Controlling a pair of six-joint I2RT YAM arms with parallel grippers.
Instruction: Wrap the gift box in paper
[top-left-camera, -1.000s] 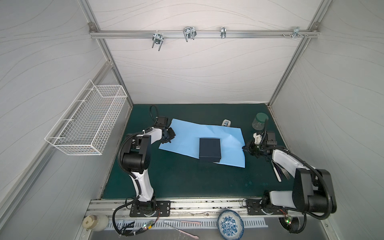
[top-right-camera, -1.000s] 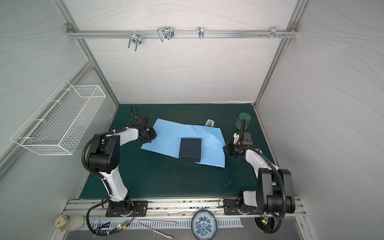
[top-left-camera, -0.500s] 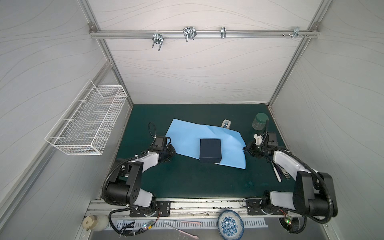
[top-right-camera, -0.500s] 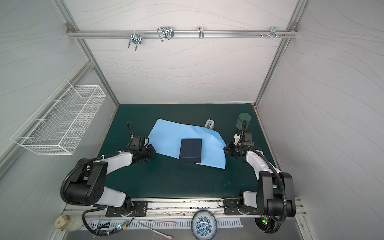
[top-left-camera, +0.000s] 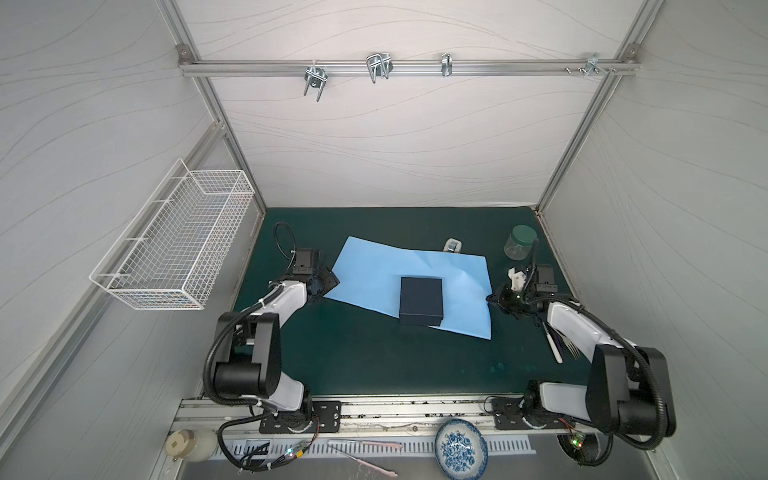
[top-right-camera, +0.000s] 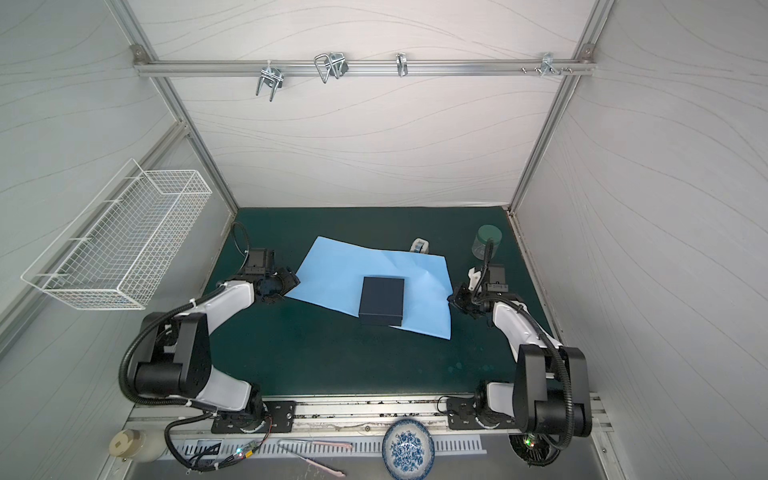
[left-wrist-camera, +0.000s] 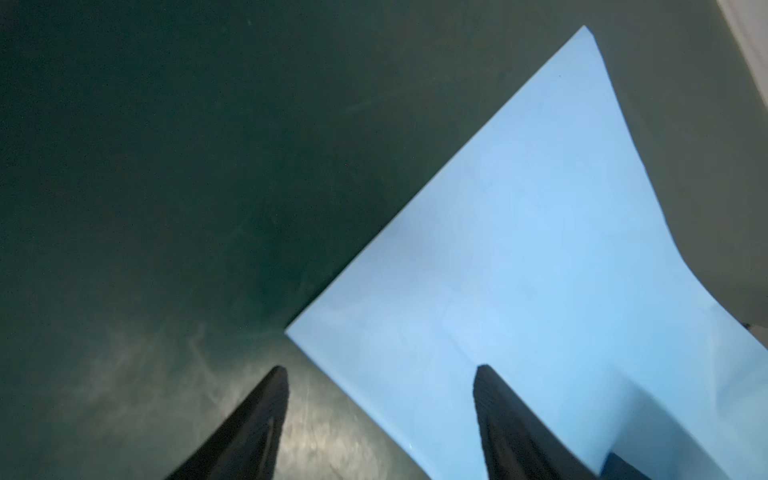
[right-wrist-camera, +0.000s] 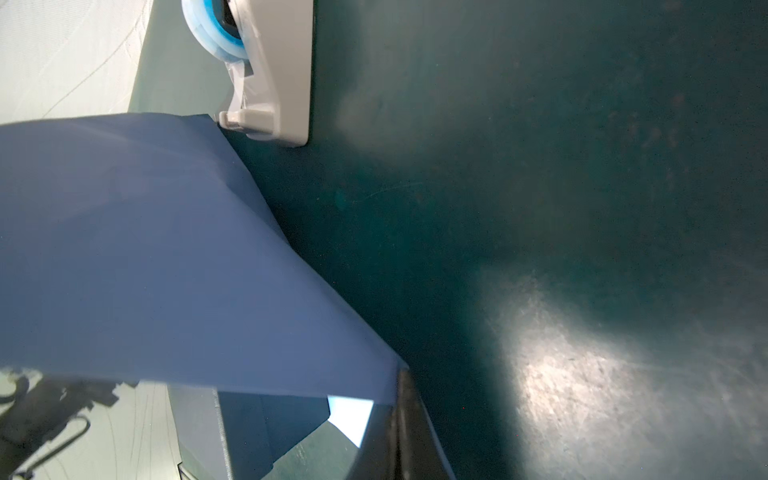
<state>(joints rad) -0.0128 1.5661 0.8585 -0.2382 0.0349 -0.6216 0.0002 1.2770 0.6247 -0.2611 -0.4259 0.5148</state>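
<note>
Left pincer (left-wrist-camera: 379, 369): jaws apart, clamping nothing; in the left wrist view one finger (left-wrist-camera: 511, 424) hangs over the corner of the paper (left-wrist-camera: 519, 249), the other over bare worktop (left-wrist-camera: 124, 166).
Left pincer place: at the sheet's 9 o'clock corner in both top views.
Right pincer (top-left-camera: 496, 299): together, clamped on the sheet's 3 o'clock edge. The right wrist view shows that edge raised off the worktop, its duller indigo underside toward the camera.
Paper lie: light-blue face up, spread askew on the green worktop, with creases toward its 1 o'clock corner.
Gift box (top-left-camera: 421, 300): dark navy, resting on the sheet, toward 4 o'clock of its middle, its near side close to the sheet's 6 o'clock edge; apart from both pincers.
Tape dispenser (top-left-camera: 453, 245): white, just beside the sheet's 12 o'clock edge, at 1 o'clock from the box.
Jar (top-left-camera: 519, 245): clear with a green lid, at 12 o'clock from the right pincer.
Utensils: a white-handled tool (top-left-camera: 552, 343) and a fork (top-left-camera: 572, 350) at 5 o'clock from the right pincer, beside its arm.
Wire basket (top-left-camera: 174, 237): on the wall at 9 o'clock.
Bowl (top-left-camera: 461, 453): blue-and-white, past the rail at 6 o'clock.
</note>
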